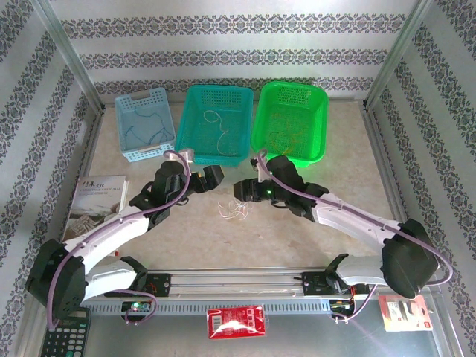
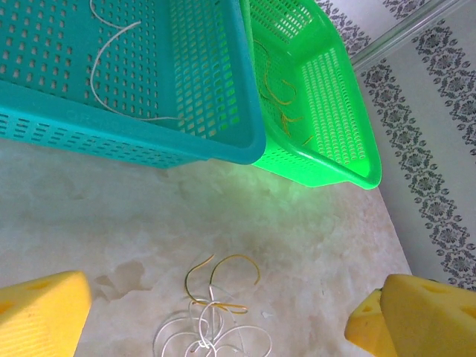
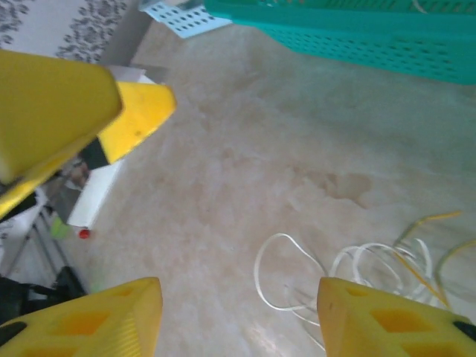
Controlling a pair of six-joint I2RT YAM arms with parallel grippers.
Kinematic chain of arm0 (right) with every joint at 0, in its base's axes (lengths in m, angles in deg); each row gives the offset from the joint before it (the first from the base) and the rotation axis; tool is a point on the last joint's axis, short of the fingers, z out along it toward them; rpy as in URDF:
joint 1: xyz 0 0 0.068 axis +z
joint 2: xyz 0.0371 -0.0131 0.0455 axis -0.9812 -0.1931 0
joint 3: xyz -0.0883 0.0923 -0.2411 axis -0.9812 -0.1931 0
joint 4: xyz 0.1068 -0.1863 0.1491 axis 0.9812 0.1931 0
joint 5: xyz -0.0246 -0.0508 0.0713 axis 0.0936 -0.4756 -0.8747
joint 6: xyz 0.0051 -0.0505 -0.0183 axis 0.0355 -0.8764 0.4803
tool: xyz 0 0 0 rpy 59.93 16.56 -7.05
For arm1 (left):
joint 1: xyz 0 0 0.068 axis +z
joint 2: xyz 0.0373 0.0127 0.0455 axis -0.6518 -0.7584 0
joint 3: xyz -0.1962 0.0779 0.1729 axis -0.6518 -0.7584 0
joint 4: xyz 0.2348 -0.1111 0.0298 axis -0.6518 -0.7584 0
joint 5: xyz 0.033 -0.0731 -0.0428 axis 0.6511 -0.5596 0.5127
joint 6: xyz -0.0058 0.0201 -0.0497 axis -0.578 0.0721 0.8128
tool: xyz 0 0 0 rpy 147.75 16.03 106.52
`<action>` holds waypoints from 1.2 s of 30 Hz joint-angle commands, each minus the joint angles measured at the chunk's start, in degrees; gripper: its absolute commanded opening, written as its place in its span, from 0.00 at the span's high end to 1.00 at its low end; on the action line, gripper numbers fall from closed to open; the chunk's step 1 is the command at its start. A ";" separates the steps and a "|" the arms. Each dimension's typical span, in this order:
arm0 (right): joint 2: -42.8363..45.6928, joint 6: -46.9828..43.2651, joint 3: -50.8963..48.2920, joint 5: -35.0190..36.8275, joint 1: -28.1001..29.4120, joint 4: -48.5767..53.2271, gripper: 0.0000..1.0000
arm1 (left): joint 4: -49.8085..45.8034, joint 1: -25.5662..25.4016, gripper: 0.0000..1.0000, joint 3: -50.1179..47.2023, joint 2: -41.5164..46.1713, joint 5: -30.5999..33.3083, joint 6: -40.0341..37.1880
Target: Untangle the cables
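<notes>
Two colours show in the knot: the cables [image 1: 234,210] lie in a small loose pile on the bare surface [image 1: 186,238], between the two arms and well short of the baskets. Over them hangs the left gripper [image 2: 219,305], jaws wide apart, nothing held. From its camera, the yellow-orange strand [image 2: 223,277] arcs out on the far side of the pile, while the white loops [image 2: 212,336] bunch together on the near side, crossing one another. On the other side sits the right gripper [image 3: 238,312], jaws also apart and empty, with the white loops just ahead of it. Behind are the light blue basket [image 1: 145,123] with blue strands, the teal basket [image 1: 216,119] with a white one, and the green basket [image 1: 290,115] with yellow-orange ones. Handling, as I judge it: very light, springy, thin wire that holds its curl, likely to slip from a loose pinch and to drag its neighbours along. Best hold looks to be the free yellow-orange arc, clear of the white, with the other jaws pinning the white bunch at its crossing.
</notes>
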 commanded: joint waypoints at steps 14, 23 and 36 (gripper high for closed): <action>-8.15 -2.78 -2.32 6.46 1.55 4.04 0.39 | -2.51 0.65 0.00 1.59 -0.77 -2.77 0.78; -6.22 8.61 -5.18 3.64 -8.25 -3.21 0.41 | -1.87 0.62 0.00 1.66 -1.58 -4.81 0.15; -12.78 20.94 -5.57 4.36 -10.75 -9.95 0.44 | -1.98 0.62 0.00 2.53 -3.97 -7.88 -0.84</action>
